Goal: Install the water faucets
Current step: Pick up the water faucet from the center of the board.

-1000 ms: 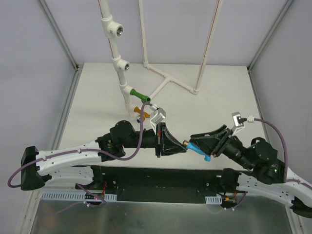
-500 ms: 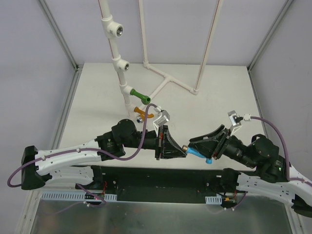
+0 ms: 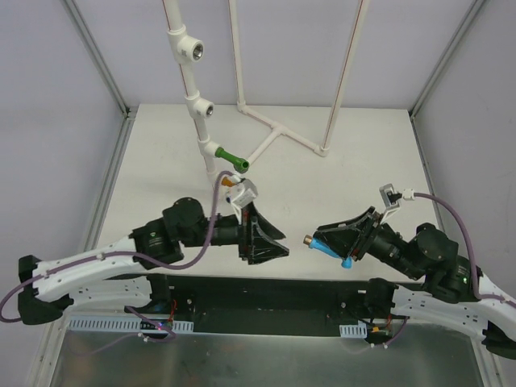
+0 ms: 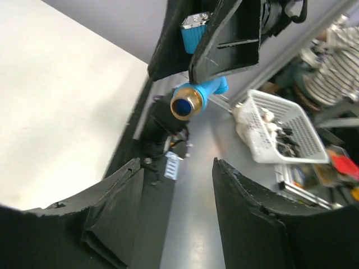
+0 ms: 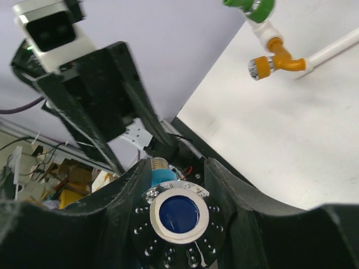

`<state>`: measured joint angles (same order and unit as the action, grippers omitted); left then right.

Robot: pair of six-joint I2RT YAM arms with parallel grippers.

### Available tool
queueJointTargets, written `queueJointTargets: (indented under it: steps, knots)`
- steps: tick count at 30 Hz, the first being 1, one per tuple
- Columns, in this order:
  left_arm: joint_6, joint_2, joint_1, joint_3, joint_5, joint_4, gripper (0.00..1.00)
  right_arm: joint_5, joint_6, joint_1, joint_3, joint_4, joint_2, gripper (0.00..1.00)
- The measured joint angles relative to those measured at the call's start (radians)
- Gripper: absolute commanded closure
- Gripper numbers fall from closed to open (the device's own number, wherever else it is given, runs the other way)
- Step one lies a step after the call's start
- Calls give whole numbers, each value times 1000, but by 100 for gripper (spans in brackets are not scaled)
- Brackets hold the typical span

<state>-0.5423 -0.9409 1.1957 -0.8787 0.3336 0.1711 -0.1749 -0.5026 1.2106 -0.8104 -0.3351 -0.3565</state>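
Three faucets: green faucet (image 3: 232, 157) and orange faucet (image 5: 277, 56) at twelve o'clock. Right end effector (image 3: 321, 239) holds blue faucet (image 3: 330, 247); left end effector (image 3: 284, 247) gapes wide.

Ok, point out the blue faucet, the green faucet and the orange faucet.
blue faucet (image 3: 325, 246): top view, on its blue body behind the brass thread.
green faucet (image 3: 230, 156): top view, on its green body.
orange faucet (image 5: 279, 55): right wrist view, on its orange elbow.
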Motion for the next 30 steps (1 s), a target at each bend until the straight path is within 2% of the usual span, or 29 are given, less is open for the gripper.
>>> queueJointTargets:
  steps: [1, 3, 5, 8, 11, 16, 21, 25, 27, 30]
  knots:
    - [25, 51, 0, 1, -39, -55, 40, -14, -2, 0, 0, -6, -1, 100]
    - [78, 159, 0, -1, -141, -166, 25, -49, -5, 0, 0, -21, -8, 100]
    - [143, 274, 0, -15, -278, -298, 18, -65, -8, 0, 0, -24, -26, 100]
    - [235, 384, 0, -42, -501, -433, 15, -72, -9, 0, 0, -24, -55, 100]
    - [372, 425, -2, -68, -708, -513, 12, -72, -10, 0, 3, -26, -76, 100]
    - [623, 449, -13, -72, -884, -488, 7, -72, -10, 0, 3, -28, -75, 100]
    - [797, 463, -13, -89, -970, -425, 5, -72, -13, 0, 6, -27, -74, 100]
    - [822, 396, -43, -116, -955, -407, 5, -71, -15, 0, 8, -28, -74, 100]
    - [795, 317, -159, -126, -863, -397, 5, -71, -20, 0, 10, -28, -73, 100]
    - [727, 211, -443, -114, -656, -383, 5, -71, -24, 0, 20, -27, -61, 100]
